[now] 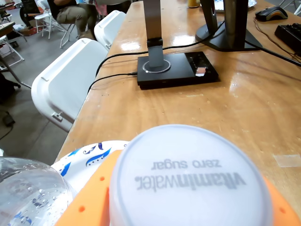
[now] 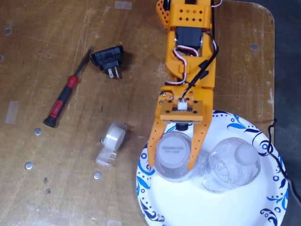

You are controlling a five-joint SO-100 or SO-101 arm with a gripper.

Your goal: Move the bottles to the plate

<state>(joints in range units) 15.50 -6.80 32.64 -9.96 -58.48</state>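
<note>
In the fixed view, a small clear bottle with a wide grey-white cap (image 2: pixel 173 146) is seen from above in the lower centre of the frame, standing on the left part of the white paper plate (image 2: pixel 235 207), whose rim is printed with blue swirls. The orange gripper (image 2: pixel 171 164) is closed around this capped bottle, one finger (image 2: pixel 153 150) pressed on its left side and the other on its right. Just to the right, a crinkled clear bottle (image 2: pixel 233 162) with a small cap is seen on the plate, close beside the right finger.

In the wrist view, the wide cap (image 1: pixel 190 181) fills the lower centre; its smooth, matte round top is printed with grey lettering, read upside down. Orange plastic with small holes is seen at both sides of it. The crinkled bottle (image 1: pixel 28 193) is seen at lower left, its wall beaded with droplets, and a strip of the plate (image 1: pixel 89 155) appears beside it.

On the worn wooden table (image 2: pixel 47 188) at upper left in the fixed view, a red-handled screwdriver (image 2: pixel 66 99), a black plug adapter (image 2: pixel 109 59) and a clear tape roll (image 2: pixel 112 141) are laid.
</note>
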